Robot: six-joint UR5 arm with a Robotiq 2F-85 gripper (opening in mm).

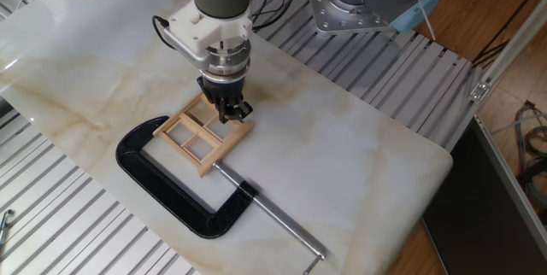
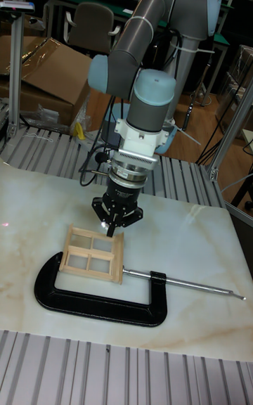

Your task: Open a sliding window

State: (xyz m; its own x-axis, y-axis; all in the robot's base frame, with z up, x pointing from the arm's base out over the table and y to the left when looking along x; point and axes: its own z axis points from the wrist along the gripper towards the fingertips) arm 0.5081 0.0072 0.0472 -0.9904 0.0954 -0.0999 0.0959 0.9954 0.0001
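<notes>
The sliding window (image 1: 198,138), a small light wooden frame with four panes, lies flat on the marble table inside the jaws of a black C-clamp (image 1: 171,194). My gripper (image 1: 229,114) points straight down at the window's far right corner, its black fingers drawn together with the tips at or just above the wood. In the tall fixed view the window (image 2: 93,253) lies below and left of the gripper (image 2: 114,230), whose fingers converge to a point at the frame's upper right corner. Whether the tips touch the wood is not clear.
The C-clamp's long screw rod (image 1: 278,221) runs toward the table's near right edge. Ribbed metal panels (image 1: 393,78) border the marble slab (image 1: 342,164) at the back and front. My own arm's base (image 1: 376,2) stands behind.
</notes>
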